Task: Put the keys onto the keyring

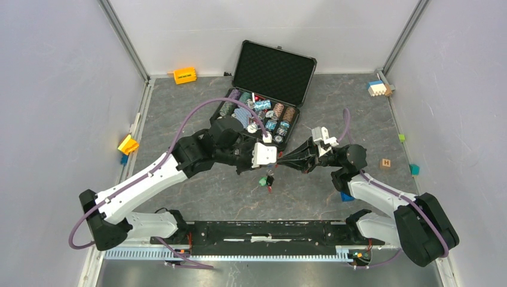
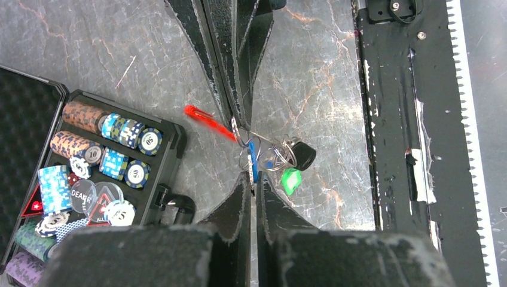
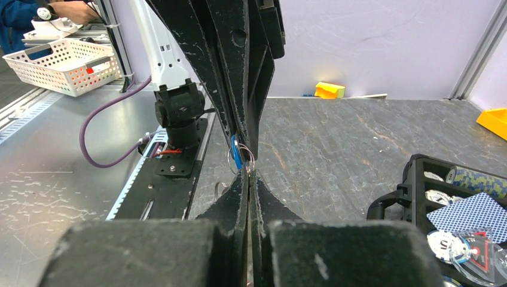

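Grey table [image 1: 197, 197], keyring [image 2: 209, 119] partly hidden by closed jaws, blue key [image 2: 253, 162] half-covered

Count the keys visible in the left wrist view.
3. Blue key at the keyring; dark-capped key just right of it; green key below that one. More may be hidden in the cluster.

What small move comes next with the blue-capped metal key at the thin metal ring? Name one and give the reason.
Probably the left gripper should nudge the blue-capped metal key a little further along the thin metal ring, while the right gripper holds steady. Each is shut on its piece, tip to tip; whether the key is threaded cannot be told.
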Available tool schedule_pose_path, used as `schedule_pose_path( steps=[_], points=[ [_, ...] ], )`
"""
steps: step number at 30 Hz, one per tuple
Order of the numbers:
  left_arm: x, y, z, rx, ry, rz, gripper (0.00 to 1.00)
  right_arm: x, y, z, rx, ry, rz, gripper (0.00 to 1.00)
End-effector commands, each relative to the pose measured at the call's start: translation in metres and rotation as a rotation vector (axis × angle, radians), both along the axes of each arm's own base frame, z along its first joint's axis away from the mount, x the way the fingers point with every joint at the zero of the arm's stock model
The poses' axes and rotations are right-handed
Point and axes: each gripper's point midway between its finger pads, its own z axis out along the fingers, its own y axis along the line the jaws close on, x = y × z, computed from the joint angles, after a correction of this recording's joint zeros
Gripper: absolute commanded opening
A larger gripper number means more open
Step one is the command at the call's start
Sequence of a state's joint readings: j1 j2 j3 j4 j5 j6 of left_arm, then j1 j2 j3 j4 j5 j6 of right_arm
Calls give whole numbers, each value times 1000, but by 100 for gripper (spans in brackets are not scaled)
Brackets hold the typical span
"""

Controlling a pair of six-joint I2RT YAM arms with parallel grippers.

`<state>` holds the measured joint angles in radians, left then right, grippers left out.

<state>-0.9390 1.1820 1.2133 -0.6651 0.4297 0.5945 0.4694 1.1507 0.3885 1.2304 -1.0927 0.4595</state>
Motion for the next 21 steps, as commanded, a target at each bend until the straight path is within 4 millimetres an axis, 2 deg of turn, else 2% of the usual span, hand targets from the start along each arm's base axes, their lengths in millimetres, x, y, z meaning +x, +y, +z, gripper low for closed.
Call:
schedule_pose_path(
  steps=[1,8,15,21],
  points=[
    [-4,-6,32,-42,-53,-74,2,9,0,12,19,-47,-41,0],
    [-4,1,38,47,-36,-86,2,25,1,1,-27,-33,-104,0],
    [-12,1,26,146,55,-142,2,29,1,1,-35,-36,-130,0],
    [-13,9,16,221,77,-149,2,30,0,-1,-48,-50,-135,0]
  ],
)
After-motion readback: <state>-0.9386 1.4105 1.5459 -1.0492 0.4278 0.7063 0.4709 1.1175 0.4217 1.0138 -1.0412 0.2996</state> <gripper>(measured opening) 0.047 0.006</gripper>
